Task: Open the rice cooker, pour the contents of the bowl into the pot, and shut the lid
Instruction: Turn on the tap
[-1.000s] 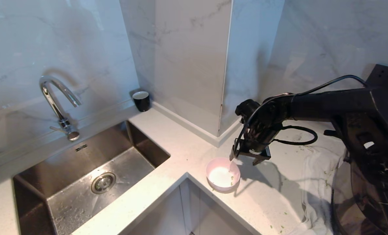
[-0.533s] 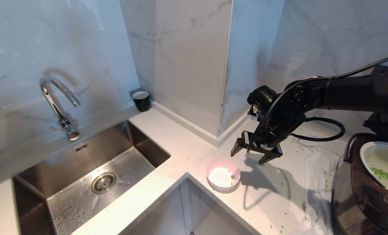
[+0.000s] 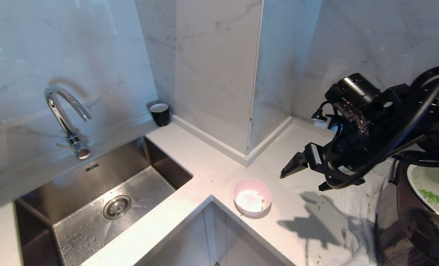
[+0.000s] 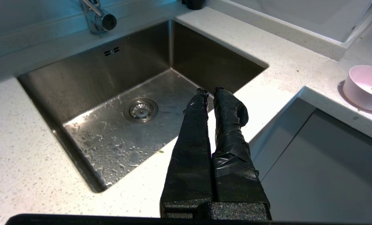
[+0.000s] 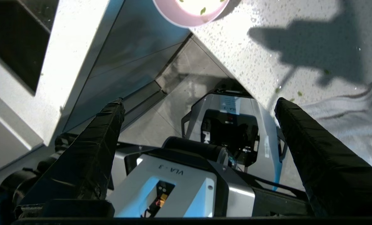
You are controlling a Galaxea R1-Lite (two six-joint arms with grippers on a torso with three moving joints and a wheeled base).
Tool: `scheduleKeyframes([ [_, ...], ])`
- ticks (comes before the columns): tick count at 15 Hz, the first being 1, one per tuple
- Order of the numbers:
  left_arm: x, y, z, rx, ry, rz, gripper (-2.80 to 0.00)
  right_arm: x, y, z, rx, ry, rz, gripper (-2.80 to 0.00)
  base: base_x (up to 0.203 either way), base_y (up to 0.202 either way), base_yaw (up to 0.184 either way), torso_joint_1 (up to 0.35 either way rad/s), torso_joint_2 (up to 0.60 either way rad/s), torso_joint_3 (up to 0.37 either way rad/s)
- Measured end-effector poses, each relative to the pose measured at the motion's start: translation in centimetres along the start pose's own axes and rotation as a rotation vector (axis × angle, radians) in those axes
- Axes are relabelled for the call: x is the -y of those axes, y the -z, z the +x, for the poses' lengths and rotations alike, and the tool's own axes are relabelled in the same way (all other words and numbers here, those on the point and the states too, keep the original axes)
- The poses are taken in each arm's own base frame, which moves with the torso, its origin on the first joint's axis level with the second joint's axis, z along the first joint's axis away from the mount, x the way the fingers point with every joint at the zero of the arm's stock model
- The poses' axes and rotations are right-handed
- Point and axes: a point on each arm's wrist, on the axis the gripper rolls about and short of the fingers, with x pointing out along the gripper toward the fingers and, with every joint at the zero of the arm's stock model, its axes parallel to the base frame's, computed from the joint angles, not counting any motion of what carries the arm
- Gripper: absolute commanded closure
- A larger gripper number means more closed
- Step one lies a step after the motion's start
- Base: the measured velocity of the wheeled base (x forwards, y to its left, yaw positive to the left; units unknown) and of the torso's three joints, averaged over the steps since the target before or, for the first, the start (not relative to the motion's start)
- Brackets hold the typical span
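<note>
My right tool hangs wide open and empty at three o'clock of the bowl, so next I'd press the rigid, likely hinged lid, out of view, down by its top.

Home kitchen. Steel sink set in pale speckled counter, curved chrome tap behind it. Marble-look wall panels meet in corner. Grey cabinet fronts below counter edge. Black cup by wall, rice cooker on cloth at right.
</note>
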Motion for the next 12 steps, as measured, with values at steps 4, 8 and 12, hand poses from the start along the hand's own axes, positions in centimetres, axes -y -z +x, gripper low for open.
scheduleKeyframes([
  [4, 0.0, 0.0, 0.0, 0.000, 0.002, 0.000, 0.00, 0.8, 3.4, -3.2, 0.035, -0.032, -0.019, 0.00, 0.000, 0.000, 0.000, 0.000, 0.00, 0.000],
  [8, 0.0, 0.0, 0.0, 0.000, 0.002, 0.000, 0.00, 1.9, 6.0, -4.5, 0.068, -0.047, -0.030, 0.00, 0.000, 0.000, 0.000, 0.000, 0.00, 0.000],
  [12, 0.0, 0.0, 0.0, 0.000, 0.002, 0.000, 0.00, 2.8, 8.1, -6.0, 0.136, -0.034, -0.037, 0.00, 0.000, 0.000, 0.000, 0.000, 0.00, 0.000],
])
